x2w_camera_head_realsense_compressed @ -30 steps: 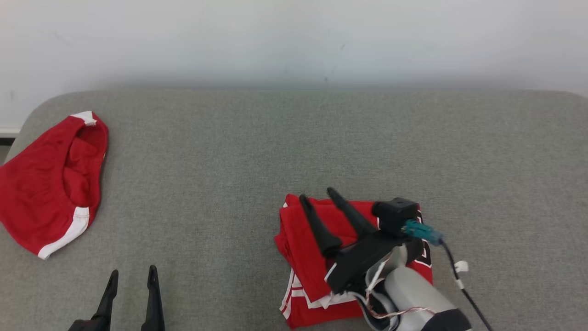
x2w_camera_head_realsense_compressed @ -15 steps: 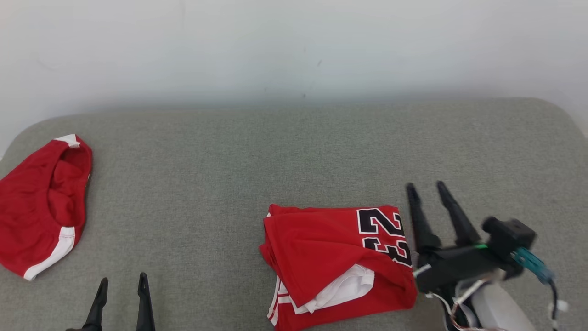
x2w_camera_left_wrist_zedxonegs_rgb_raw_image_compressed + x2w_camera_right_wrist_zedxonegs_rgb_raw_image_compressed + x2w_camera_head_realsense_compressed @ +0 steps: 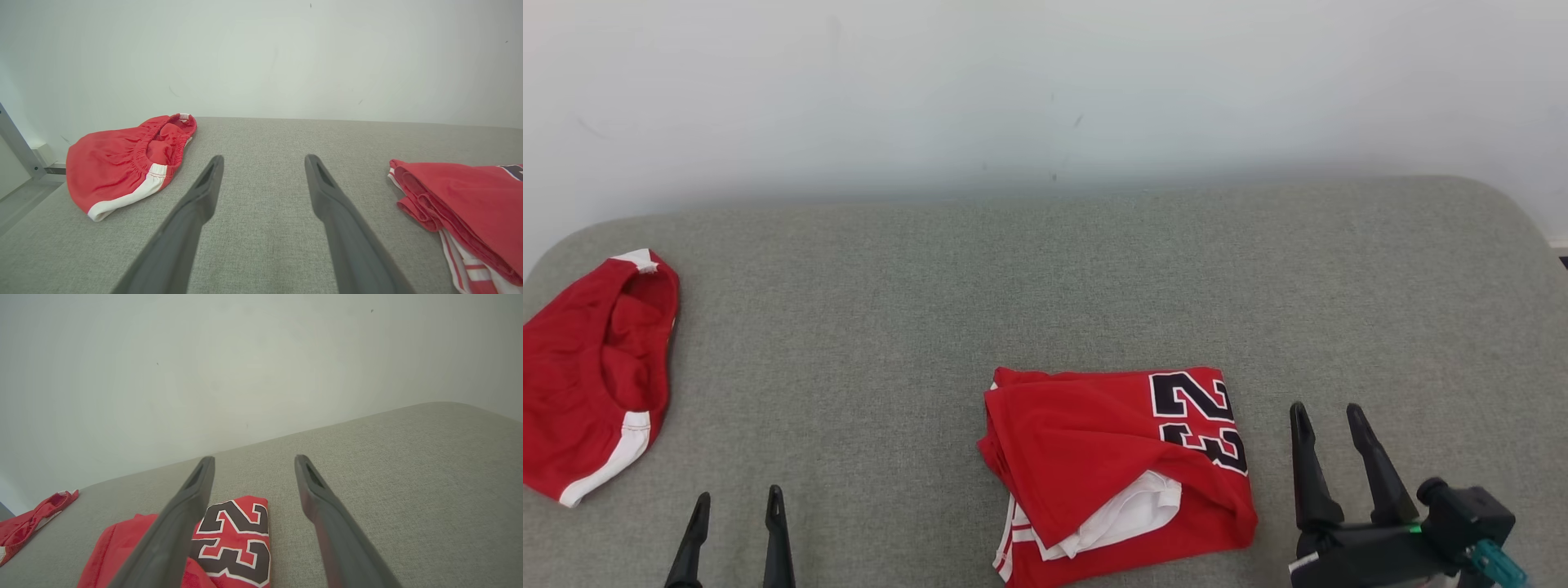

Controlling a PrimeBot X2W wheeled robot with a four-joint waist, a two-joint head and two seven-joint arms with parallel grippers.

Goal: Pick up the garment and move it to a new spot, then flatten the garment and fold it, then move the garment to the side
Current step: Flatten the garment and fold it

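The garment is a red jersey with a black number print and white stripe trim. It lies folded on the grey padded surface, near the front edge and right of centre. The left wrist view has its folded edge at the right, and the right wrist view has its number print at the bottom. My right gripper stands open just right of the garment, apart from it, nothing between its fingers. My left gripper is open and empty at the lower left.
A second red piece with an elastic waistband and a white band, shorts, lies bunched at the surface's far left edge. A pale wall rises right behind the surface. Bare grey fabric lies between the two red pieces.
My right gripper has left the top of the garment and drawn back to the lower right, open all the while. The head camera shifted. The left gripper stayed put.
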